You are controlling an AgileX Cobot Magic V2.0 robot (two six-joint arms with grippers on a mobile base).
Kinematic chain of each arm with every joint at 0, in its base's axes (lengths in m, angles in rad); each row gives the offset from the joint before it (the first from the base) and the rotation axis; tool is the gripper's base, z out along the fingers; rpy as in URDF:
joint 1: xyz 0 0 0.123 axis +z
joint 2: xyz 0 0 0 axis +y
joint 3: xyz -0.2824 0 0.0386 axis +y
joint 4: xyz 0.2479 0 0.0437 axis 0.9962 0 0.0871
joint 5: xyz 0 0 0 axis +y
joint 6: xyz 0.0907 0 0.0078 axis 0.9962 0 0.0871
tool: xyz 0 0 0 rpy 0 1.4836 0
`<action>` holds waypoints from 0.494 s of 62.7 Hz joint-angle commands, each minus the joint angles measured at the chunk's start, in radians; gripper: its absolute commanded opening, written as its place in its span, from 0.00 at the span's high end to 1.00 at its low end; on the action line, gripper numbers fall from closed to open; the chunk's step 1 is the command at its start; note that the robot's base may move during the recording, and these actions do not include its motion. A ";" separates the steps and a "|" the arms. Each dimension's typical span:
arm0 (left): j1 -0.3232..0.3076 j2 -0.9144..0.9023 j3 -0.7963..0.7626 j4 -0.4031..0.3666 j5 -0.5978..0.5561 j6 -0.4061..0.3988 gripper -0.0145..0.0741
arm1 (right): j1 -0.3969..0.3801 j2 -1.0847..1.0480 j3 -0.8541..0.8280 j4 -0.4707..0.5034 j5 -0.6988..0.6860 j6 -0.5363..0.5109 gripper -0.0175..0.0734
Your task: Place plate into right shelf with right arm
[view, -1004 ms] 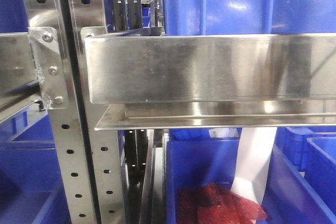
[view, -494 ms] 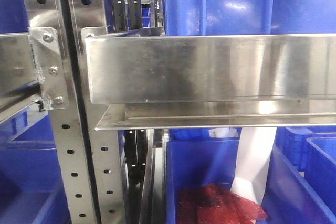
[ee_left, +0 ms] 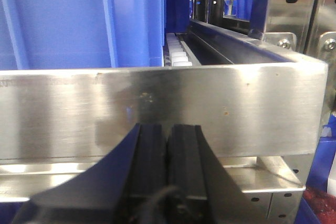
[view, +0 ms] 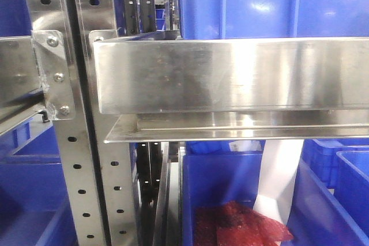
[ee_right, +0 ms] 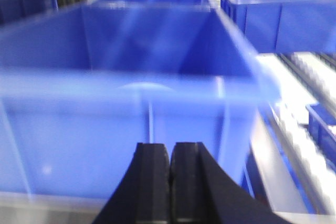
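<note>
The right shelf [view: 230, 76] fills the front view: a shiny steel rack shelf with a tall flat front lip, beside a hole-punched upright [view: 75, 159]. A big blue bin [view: 259, 4] stands on it. No clear plate shows. In the right wrist view a faint pale arc [ee_right: 142, 86] shows on the blurred blue bin wall [ee_right: 79, 129]; I cannot tell what it is. My right gripper [ee_right: 170, 145] is shut and empty, close in front of that bin. My left gripper [ee_left: 168, 127] is shut and empty, close to a steel shelf lip [ee_left: 157, 98].
A second steel shelf [view: 17, 73] joins at the left by a bolted bracket [view: 55, 76]. Below the right shelf a blue bin [view: 213, 182] holds red mesh [view: 242, 226], with a white upright part [view: 282, 171] beside it. More blue bins [ee_right: 283, 14] and rollers [ee_right: 310, 66] lie beyond.
The bright reflection on the right shelf's front lip has grown and shifted. Nothing else has visibly moved in the front view.
</note>
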 commanded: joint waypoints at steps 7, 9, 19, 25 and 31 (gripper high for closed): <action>-0.005 -0.008 0.008 -0.004 -0.083 -0.002 0.89 | -0.003 -0.078 0.058 -0.013 -0.099 -0.003 0.75; -0.005 -0.008 0.008 -0.004 -0.083 -0.002 0.89 | -0.003 -0.079 0.068 -0.013 -0.099 -0.003 0.75; -0.005 -0.008 0.008 -0.004 -0.083 -0.002 0.89 | -0.003 -0.077 0.090 -0.013 -0.093 -0.003 0.75; -0.005 -0.008 0.008 -0.004 -0.083 -0.002 0.89 | -0.003 -0.077 0.090 -0.013 -0.091 -0.003 0.75; -0.005 -0.008 0.008 -0.004 -0.083 -0.002 0.89 | -0.003 -0.077 0.090 -0.014 -0.091 -0.003 0.75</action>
